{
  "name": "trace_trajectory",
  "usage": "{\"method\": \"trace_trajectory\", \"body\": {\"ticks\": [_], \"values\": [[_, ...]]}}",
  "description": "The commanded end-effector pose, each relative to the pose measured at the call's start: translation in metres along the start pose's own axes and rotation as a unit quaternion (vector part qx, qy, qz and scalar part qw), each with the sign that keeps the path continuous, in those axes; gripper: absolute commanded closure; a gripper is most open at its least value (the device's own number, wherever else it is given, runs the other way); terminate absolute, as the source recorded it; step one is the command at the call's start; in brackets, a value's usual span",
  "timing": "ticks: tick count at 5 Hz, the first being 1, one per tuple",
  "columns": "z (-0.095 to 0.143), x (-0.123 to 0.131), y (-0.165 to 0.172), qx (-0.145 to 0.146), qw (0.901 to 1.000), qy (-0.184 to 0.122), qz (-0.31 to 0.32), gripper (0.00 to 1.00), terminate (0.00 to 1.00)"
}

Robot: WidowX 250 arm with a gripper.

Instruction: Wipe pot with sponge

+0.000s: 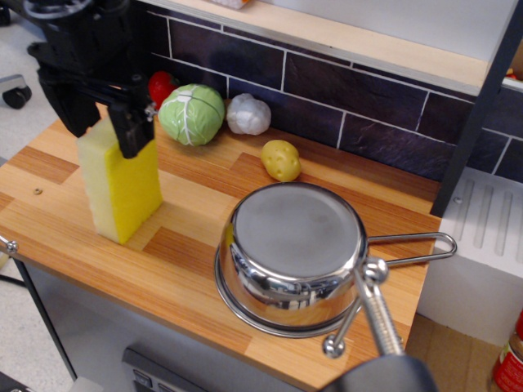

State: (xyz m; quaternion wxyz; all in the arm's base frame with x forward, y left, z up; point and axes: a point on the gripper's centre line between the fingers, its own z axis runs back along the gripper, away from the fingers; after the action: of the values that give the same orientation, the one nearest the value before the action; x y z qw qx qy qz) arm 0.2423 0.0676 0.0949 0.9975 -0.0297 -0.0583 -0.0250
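The pot [294, 257] is a shiny steel saucepan lying upside down on the wooden counter at front centre, flat base up, its wire handle [417, 245] pointing right. The sponge [122, 184] is a thick yellow block standing on end at the left of the counter. My black gripper [102, 122] has come down over the sponge's top, one finger [132, 131] in front of its right side and the other at its left side. The jaws look open around the sponge, which stands on the counter.
A red pepper [160, 85], a green cabbage [192, 114], a white garlic [248, 114] and a small yellow potato [280, 160] lie along the dark tiled wall. A white rack [490, 224] stands at the right. A metal rod with a ball end [372, 314] juts up at the front.
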Motion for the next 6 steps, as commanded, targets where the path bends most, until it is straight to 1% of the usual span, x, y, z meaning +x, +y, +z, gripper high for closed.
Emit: {"method": "trace_trajectory", "body": {"ticks": [1,2,3,4,5,6], "values": [[-0.013,0.008,0.002,0.038,0.9991,-0.020,0.005,0.00,0.00],[-0.007,0.013,-0.001,0.034,0.9992,-0.013,0.016,1.00,0.00],[0.006,0.021,-0.011,0.019,0.9994,-0.011,0.028,1.00,0.00],[0.041,0.033,-0.041,-0.010,0.9991,0.003,0.041,1.00,0.00],[0.067,0.041,-0.068,-0.023,0.9986,0.022,0.043,1.00,0.00],[0.062,0.037,-0.088,-0.016,0.9989,0.016,0.041,1.00,0.00]]}}
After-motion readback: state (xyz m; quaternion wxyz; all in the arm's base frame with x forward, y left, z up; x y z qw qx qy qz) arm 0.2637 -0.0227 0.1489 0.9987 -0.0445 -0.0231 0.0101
